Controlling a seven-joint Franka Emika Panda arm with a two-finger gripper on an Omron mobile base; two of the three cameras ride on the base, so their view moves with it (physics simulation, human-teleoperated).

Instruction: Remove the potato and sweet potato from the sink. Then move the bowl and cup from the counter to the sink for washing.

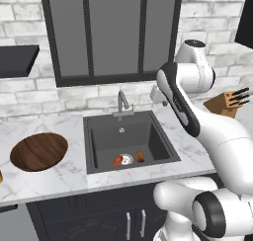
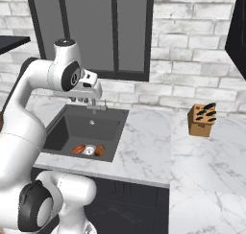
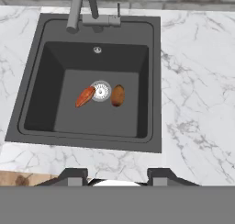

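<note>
Hanging high above the square dark grey recessed sink, the two-finger gripper points down at the basin; its two dark fingertips stand apart with nothing between them, released.

One sink, one round silver drain in its floor, one slim grey faucet at the back rim.

Two tubers lie on the basin floor; one bright reddish-orange elongated sweet potato sits tilted, its upper end touching the drain's edge; one dull brown oval potato sits just beside the drain on the opposite side; the two are apart, with the drain between them.

In the left base view, one wide shallow round dark brown wooden bowl rests on the white grey-veined marble counter, to the left of the sink and clear of its rim; a sliver of orange-yellow shows at that view's left edge, too little of it to tell what it is.

One tan wooden knife block with dark handles stands on the counter well to the right of the sink, near the white brick wall.

One dark-framed window is set behind the faucet.
</note>
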